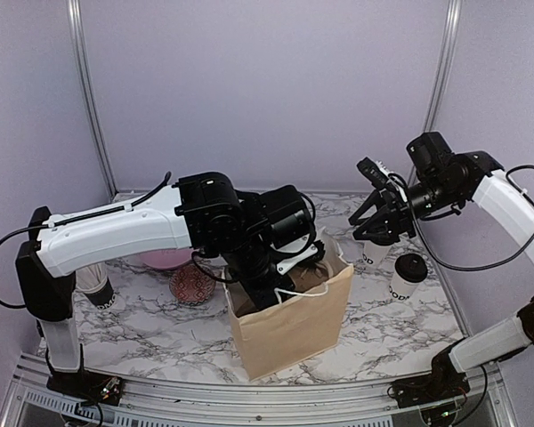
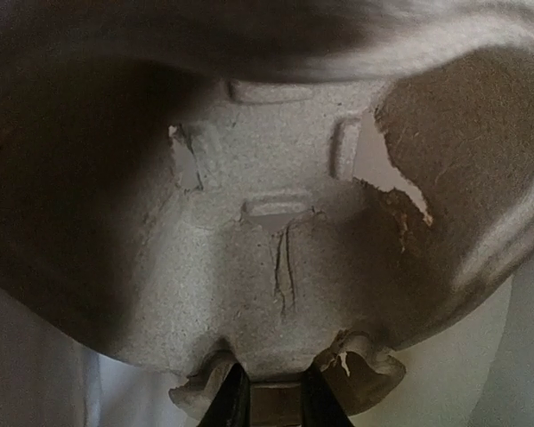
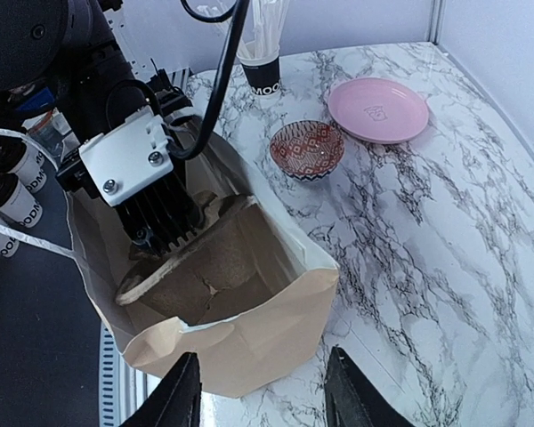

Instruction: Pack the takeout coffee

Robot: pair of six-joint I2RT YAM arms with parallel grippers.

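Inside the brown paper bag [image 1: 289, 325] the left gripper [image 2: 271, 398] pinches the pulp cup tray [image 2: 276, 267] by its rim. The right gripper [image 3: 262, 396] is spread and empty, near two lidded coffee cups [image 1: 408, 274] on the marble table [image 1: 383, 329] — right of the bag.

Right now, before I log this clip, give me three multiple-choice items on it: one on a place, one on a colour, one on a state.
1. Where is the pulp tray? A on the bare table; B in the paper bag; C on top of cups.
2. What colour is the plate? A pink; B green; C black.
3. How is the right gripper? A shut on a cup; B shut on the bag; C open, empty.
Answers: 1 B, the left gripper holds it down inside the bag's mouth; 2 A, it shows pink beside the patterned bowl; 3 C, its fingers stand apart with nothing between.
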